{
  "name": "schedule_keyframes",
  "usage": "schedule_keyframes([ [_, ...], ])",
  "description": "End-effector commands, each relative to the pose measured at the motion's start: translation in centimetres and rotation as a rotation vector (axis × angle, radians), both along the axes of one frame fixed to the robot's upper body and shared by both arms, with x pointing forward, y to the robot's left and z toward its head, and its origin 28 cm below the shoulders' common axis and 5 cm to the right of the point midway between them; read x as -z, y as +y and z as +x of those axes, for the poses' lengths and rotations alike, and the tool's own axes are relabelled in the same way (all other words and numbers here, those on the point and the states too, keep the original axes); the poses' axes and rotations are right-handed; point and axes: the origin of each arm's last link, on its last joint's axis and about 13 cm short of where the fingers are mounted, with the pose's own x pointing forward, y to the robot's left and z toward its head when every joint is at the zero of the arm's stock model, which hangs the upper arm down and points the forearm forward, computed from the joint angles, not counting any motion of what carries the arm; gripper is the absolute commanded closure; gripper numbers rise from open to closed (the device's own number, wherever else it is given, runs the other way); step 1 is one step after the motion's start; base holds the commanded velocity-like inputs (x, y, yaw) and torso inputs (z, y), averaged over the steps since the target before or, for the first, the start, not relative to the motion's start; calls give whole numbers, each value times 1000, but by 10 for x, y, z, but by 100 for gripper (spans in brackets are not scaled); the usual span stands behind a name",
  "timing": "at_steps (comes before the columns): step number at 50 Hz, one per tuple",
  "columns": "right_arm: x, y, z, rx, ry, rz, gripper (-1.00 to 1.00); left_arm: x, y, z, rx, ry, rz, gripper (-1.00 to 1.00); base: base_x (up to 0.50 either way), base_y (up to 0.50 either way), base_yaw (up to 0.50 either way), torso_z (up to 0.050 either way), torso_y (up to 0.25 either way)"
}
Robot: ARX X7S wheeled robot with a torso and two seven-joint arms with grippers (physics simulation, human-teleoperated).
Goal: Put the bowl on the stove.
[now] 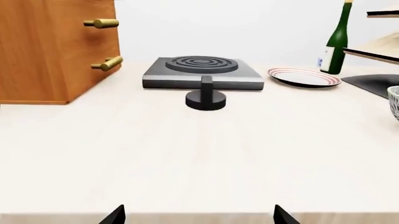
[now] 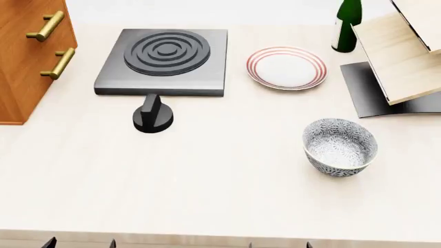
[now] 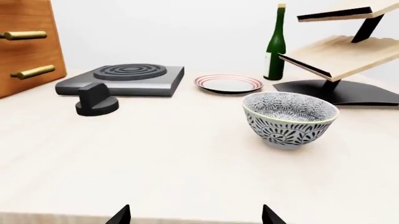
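Two hands are waiting at the near edge of the table point(image 2: 227, 196), only their dark fingertips showing: the left hand point(image 1: 198, 215) and the right hand point(image 3: 195, 215) are both standing wide open, holding nothing. Ahead of the right hand, the bowl point(image 2: 340, 146) is sitting upright on the bare table, well apart from the stove point(image 2: 164, 62). Farther out to the left, a black knob point(image 2: 152, 117) is resting just in front of the stove, which is carrying nothing. Beside it, a red-ringed plate point(image 2: 286, 67) is lying flat, with a green bottle point(image 2: 347, 23) standing beyond
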Motion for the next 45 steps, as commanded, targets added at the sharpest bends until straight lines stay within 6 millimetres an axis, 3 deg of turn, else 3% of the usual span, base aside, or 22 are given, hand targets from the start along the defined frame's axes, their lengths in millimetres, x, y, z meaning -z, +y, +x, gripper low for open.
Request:
schedule_keyframes([
  [1,-1,0,0,1,-2,0,-100,-1,0,-1,12,9,-6,-100,0,0,0,0,0],
  [12,-16,-3,8,5,-22,-39,-100,-15,5,2,7,-39,1,-100,0,0,0,0,0],
  [15,-39,-12,20,-2,-42,-22,-100,-30,12,5,-6,-94,25,-100,0,0,0,0,0],
  [19,-95,-36,39,-2,-108,28,-100,-68,27,10,-71,-225,22,-100,0,0,0,0,0],
  [24,-138,-70,44,4,-177,20,-100,-120,43,2,-88,-449,-14,-100,0,0,0,0,0],
  [29,-164,-114,36,46,-249,-10,-100,-176,62,-20,-124,-713,-85,-100,0,0,0,0,0],
  [32,-173,-128,30,76,-273,14,-100,-195,67,-32,-113,-807,-106,-100,0,0,0,0,0],
  [33,-179,-139,25,102,-300,31,-100,-212,70,-40,-119,-879,-148,-100,0,0,0,0,0],
  [37,-188,-160,10,139,-323,28,-100,-245,74,-60,-92,-1010,-129,-100,0,0,0,0,0],
  [41,-195,-179,-11,152,-350,83,-100,-268,81,-77,-90,-1105,-86,-100,0,0,0,0,0],
  [45,-198,-189,-30,119,-361,89,-100,-272,84,-85,-115,-1118,-13,-100,0,0,0,0,0],
])
